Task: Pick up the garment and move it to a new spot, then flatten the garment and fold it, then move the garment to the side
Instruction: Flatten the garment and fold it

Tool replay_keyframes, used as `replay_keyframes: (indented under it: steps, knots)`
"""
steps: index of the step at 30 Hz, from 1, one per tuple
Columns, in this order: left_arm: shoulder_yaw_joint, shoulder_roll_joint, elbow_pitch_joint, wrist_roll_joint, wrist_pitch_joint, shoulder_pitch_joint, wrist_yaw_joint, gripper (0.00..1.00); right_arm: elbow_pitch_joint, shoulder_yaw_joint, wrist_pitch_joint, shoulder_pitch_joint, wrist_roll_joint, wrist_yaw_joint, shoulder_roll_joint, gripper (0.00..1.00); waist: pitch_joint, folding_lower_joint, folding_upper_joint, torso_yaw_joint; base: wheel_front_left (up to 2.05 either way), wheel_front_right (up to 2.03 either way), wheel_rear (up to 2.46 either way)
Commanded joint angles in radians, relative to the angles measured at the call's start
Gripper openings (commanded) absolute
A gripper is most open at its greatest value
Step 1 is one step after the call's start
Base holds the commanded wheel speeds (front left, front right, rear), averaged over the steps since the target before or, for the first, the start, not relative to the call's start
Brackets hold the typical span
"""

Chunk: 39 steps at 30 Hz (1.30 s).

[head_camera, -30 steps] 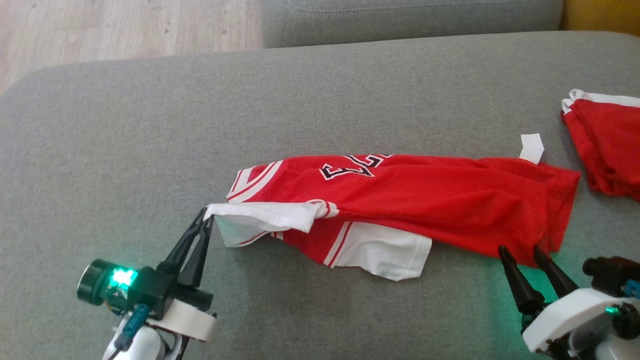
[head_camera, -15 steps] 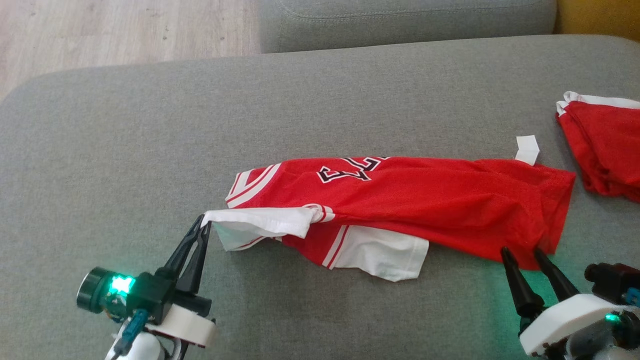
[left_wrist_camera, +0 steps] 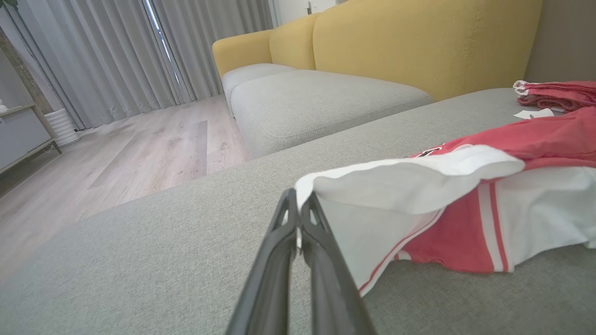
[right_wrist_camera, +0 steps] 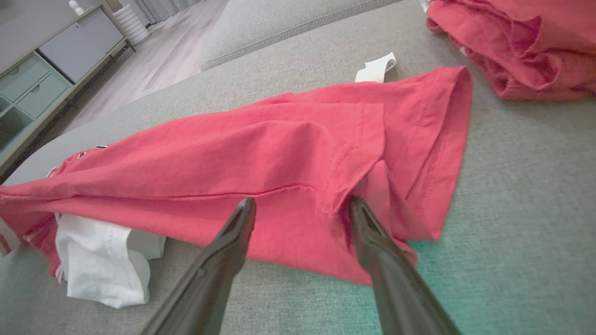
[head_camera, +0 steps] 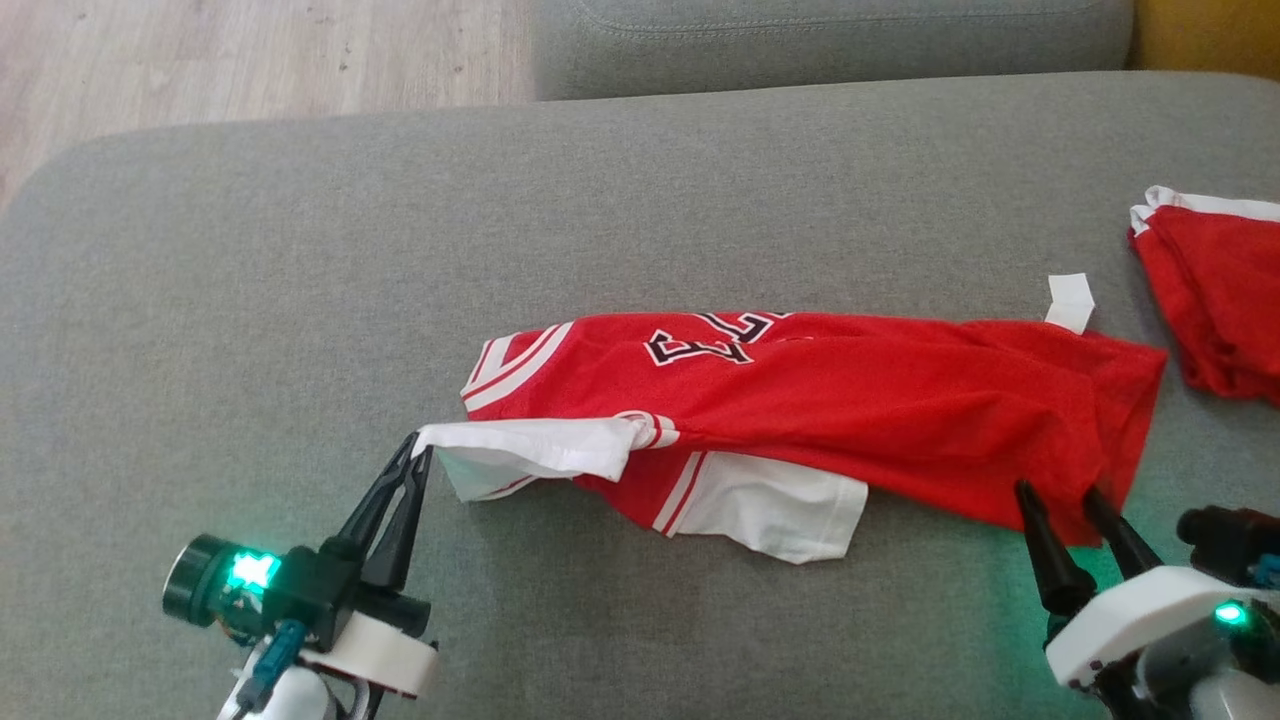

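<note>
Two end effectors attend the red jersey (head_camera: pixel 850 400), which lies bunched across the middle of the grey sofa cushion (head_camera: pixel 300 250). The left end effector (head_camera: pixel 418 447), at the lower left of the head view, is pinched tight on the jersey's white corner (head_camera: pixel 530 440). The right end effector (head_camera: pixel 1057 492), at the lower right, stands wide at the jersey's lower-right edge and grips nothing. Flattening appears to be in hand. Next, the right one likely must close on that edge so both can stretch the cloth.
</note>
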Motion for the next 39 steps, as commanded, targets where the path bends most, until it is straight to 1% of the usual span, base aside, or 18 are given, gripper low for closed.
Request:
replay_keyframes:
  steps: [1,2,3,4,5,9,12,15,19,22,26,30,33,36,37,39]
  knots:
    - [0.036,0.022,-0.031,-0.009,-0.005,-0.052,0.007,0.00,-0.014,0.026,0.000,-0.043,0.006,0.007,-0.018,0.79,0.003,0.0000,0.0000,0.002,0.00,0.00,0.00]
    - [0.036,0.022,-0.031,-0.009,-0.005,-0.052,0.007,0.00,-0.014,0.026,0.000,-0.043,0.006,0.007,-0.018,0.79,0.003,0.0000,0.0000,0.002,0.00,0.00,0.00]
    - [0.035,0.023,-0.031,-0.009,-0.004,-0.055,0.007,0.00,-0.006,0.030,0.005,-0.047,0.009,0.007,-0.019,0.28,0.004,0.0000,0.0000,0.002,0.00,0.00,0.00]
    - [0.034,0.023,-0.032,-0.009,-0.003,-0.057,0.007,0.00,-0.001,0.035,0.006,-0.050,0.010,0.007,-0.021,0.03,0.005,0.0000,0.0000,0.002,0.00,0.00,0.00]
    - [0.035,0.024,-0.033,-0.010,-0.003,-0.060,0.008,0.00,0.003,0.038,0.004,-0.053,0.012,0.007,-0.022,0.00,0.006,0.0000,0.0000,0.002,0.00,0.00,0.00]
    - [0.036,0.026,-0.035,-0.011,-0.004,-0.068,0.012,0.00,0.008,0.046,-0.010,-0.058,0.020,0.007,-0.039,0.00,0.005,0.0000,0.0000,-0.003,0.00,0.00,0.00]
    - [0.043,0.031,-0.042,-0.011,-0.011,-0.074,0.017,0.00,-0.014,0.036,-0.034,-0.058,0.022,0.007,-0.052,0.00,-0.002,0.0000,0.0000,-0.012,0.00,0.00,0.00]
    - [0.055,0.043,-0.058,-0.007,-0.018,-0.083,0.019,0.00,-0.062,0.013,-0.052,-0.059,0.023,0.007,-0.075,0.00,-0.013,0.0000,0.0000,-0.023,0.00,0.00,0.00]
    - [0.073,0.071,-0.097,0.001,-0.024,-0.106,0.017,0.00,-0.165,-0.029,-0.060,-0.061,0.012,0.007,-0.129,0.00,-0.039,0.0000,0.0000,-0.033,0.00,0.00,0.00]
    - [0.077,0.108,-0.136,0.018,-0.022,-0.139,0.001,0.00,-0.266,-0.077,-0.036,-0.067,-0.003,0.007,-0.168,0.00,-0.068,0.0000,0.0000,-0.036,0.00,0.00,0.00]
    - [0.084,0.164,-0.211,0.047,0.004,-0.214,-0.025,0.00,-0.379,-0.134,0.006,-0.109,-0.003,0.007,-0.243,0.00,-0.117,0.0000,0.0000,-0.036,0.00,0.00,0.00]
    - [0.097,0.213,-0.316,0.071,0.048,-0.319,-0.056,0.00,-0.473,-0.206,0.052,-0.179,-0.040,0.007,-0.311,0.00,-0.147,0.0000,0.0000,-0.029,0.00,0.00,0.00]
    - [0.104,0.245,-0.375,0.079,0.086,-0.419,-0.091,0.00,-0.521,-0.239,0.095,-0.249,-0.053,0.007,-0.341,0.00,-0.160,0.0000,0.0000,-0.021,0.00,0.00,0.00]
    - [0.092,0.273,-0.388,0.090,0.122,-0.542,-0.127,0.00,-0.534,-0.236,0.124,-0.342,-0.067,0.007,-0.367,0.00,-0.162,0.0000,0.0000,-0.016,0.00,0.00,0.00]
    - [0.085,0.275,-0.380,0.087,0.129,-0.584,-0.136,0.00,-0.524,-0.224,0.127,-0.377,-0.077,0.007,-0.371,0.00,-0.161,0.0000,0.0000,-0.015,0.00,0.00,0.00]
    - [0.064,0.277,-0.335,0.082,0.142,-0.664,-0.149,0.00,-0.487,-0.169,0.135,-0.443,-0.096,0.007,-0.382,0.00,-0.155,0.0000,0.0000,-0.014,0.00,0.00,0.00]
